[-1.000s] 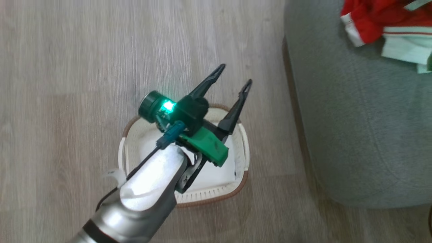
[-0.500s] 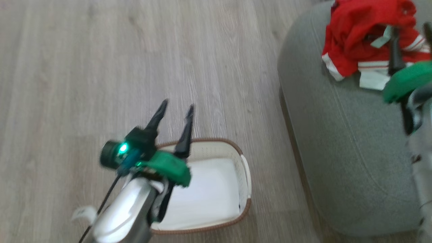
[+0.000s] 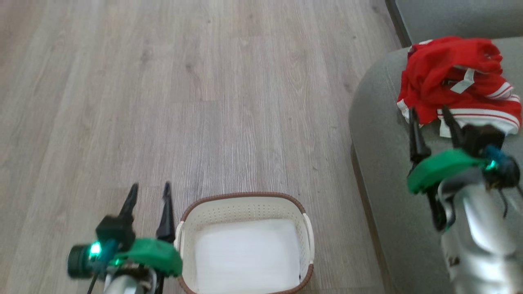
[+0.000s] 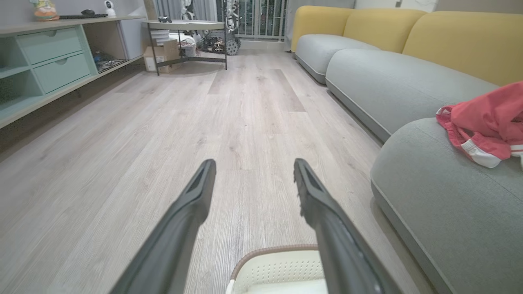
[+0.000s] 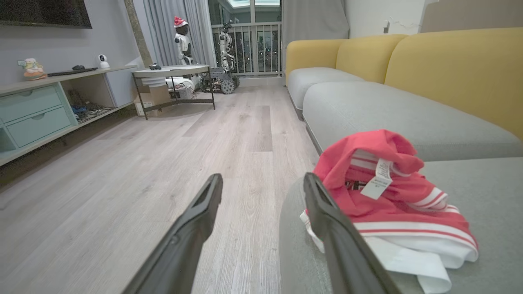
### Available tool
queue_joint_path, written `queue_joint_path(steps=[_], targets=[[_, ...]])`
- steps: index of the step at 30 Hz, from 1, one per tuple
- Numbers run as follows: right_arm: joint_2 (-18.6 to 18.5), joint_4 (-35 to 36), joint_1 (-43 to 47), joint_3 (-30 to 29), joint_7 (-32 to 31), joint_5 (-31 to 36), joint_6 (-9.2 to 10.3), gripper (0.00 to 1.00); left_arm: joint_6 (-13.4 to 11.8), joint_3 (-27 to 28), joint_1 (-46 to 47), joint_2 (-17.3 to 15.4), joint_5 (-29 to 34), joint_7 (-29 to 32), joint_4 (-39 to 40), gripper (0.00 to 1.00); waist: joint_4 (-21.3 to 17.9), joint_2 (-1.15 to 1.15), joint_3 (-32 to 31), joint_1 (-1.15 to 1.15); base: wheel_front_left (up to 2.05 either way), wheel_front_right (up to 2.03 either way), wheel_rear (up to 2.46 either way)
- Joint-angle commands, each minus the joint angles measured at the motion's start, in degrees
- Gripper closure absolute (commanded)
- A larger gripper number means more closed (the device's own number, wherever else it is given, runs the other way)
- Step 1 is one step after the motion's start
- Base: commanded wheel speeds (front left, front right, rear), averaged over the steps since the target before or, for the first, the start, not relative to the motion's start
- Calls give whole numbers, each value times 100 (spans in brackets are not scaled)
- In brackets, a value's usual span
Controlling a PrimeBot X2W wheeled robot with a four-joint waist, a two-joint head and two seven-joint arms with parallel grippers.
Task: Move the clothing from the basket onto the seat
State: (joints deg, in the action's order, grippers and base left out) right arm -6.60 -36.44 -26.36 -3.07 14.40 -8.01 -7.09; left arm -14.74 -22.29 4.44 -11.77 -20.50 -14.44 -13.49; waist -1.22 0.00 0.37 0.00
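Note:
The red clothing (image 3: 453,83) lies heaped on the grey-green seat (image 3: 380,134) at the upper right of the head view, white bands and a label showing. The cream basket (image 3: 245,208) stands on the floor at bottom centre with only its flat white bottom visible inside. My left gripper (image 3: 149,194) is open just left of the basket's rim, nothing between its fingers. My right gripper (image 3: 430,116) is open above the seat, just short of the clothing. In the right wrist view the clothing (image 5: 388,196) lies to the right of the open fingers (image 5: 327,212).
Grey wood-plank floor (image 3: 184,94) stretches ahead and to the left. A long sofa with yellow backs (image 4: 445,45) runs along the right. A pale green cabinet (image 4: 49,65) lines the left wall, and a low table (image 4: 184,28) stands at the far end.
The head camera has swung, bringing the basket to bottom centre and more of the seat into view. My left gripper has moved off the basket to its left. My right gripper has come into view.

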Motion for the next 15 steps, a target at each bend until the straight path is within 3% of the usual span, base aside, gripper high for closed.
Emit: queue_joint_path(steps=[1,7,15], targets=[[81,321,10,47,60,74,-40,0,-60,316,83,-104,-4,-55,243,0,25,0,-40,0,0,0,0],[348,946,784,-175,60,215,-40,0,-18,657,-442,-24,-44,-55,448,0,101,0,-101,0,0,0,0],[370,1549,1555,110,60,-302,-40,0,68,970,-809,83,83,-56,567,0,232,0,-179,0,0,0,0]])
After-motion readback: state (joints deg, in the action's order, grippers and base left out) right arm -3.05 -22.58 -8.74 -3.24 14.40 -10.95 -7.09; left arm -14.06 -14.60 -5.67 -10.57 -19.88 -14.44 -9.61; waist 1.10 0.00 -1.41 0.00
